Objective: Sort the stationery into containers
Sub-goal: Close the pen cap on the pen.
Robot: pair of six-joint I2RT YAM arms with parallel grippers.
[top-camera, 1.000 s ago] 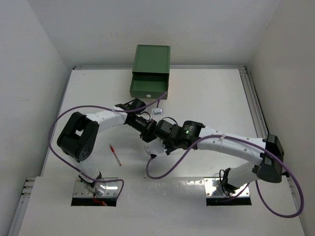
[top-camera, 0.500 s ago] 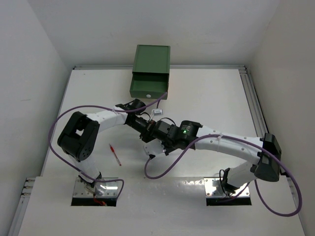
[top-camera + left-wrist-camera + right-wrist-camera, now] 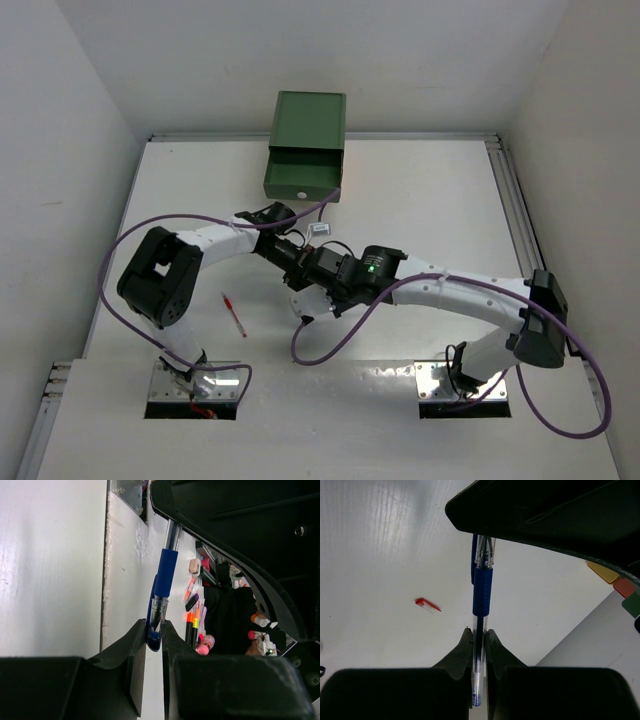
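Here, blue pen [image 3: 482, 592] spans both claws: right gripper [image 3: 479, 642] clamps its clear barrel, left gripper [image 3: 154, 632] pinches its capped end. Red pen [image 3: 233, 315] lies well left.

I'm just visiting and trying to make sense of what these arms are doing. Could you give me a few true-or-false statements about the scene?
1. Both grippers are clamped on the same blue pen. True: the left gripper pinches one end and the right gripper pinches the clear barrel.
2. The left gripper is open and empty. False: it is shut on the blue pen.
3. A red pen lies alone near the left arm. True.
4. The red pen is inside the green cabinet. False: it lies on the table, well apart from the cabinet.
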